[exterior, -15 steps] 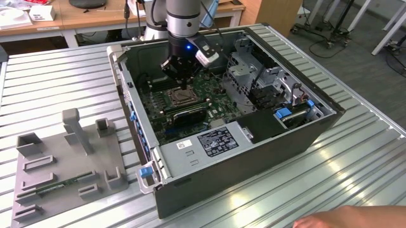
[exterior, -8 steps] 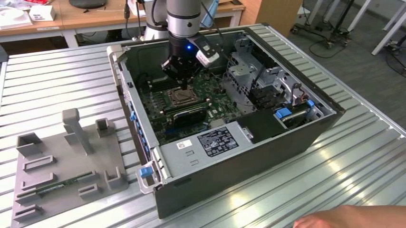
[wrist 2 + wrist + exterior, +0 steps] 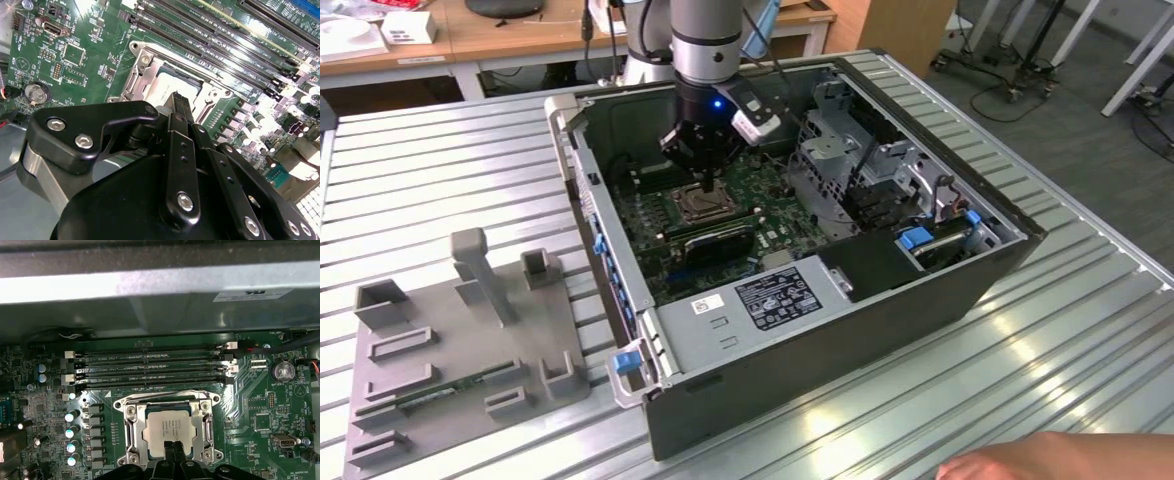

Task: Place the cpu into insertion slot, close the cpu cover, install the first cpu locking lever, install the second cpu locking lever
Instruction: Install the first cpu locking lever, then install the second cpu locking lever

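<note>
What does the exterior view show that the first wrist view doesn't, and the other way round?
Exterior view alone: the whole open computer case on a slatted metal table, a grey fixture at that view's left, and the arm reaching down into the case.

First wrist view alone: the chip seated inside the metal frame, with the coin battery close up.

Both: the gripper pressed shut at the chip's edge, the green board and the socket.
</note>
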Tool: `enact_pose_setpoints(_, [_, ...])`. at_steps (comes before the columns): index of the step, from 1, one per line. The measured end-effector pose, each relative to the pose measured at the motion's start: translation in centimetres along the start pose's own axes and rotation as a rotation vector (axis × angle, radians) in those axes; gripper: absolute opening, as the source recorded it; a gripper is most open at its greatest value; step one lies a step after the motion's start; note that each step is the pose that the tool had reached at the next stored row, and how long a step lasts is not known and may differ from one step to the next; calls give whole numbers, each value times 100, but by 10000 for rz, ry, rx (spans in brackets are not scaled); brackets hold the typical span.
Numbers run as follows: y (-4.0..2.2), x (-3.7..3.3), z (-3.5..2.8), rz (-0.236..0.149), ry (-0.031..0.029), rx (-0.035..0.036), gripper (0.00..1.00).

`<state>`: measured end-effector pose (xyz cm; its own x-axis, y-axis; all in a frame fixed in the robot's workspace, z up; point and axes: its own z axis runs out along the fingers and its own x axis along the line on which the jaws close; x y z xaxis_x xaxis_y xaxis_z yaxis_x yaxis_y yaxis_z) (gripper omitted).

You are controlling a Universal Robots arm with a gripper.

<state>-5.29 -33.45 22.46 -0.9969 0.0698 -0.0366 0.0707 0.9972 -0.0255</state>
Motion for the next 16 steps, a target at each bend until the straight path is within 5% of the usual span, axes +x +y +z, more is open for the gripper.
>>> enact_pose_setpoints(16, [0, 0, -1, 0, 1, 3, 11])
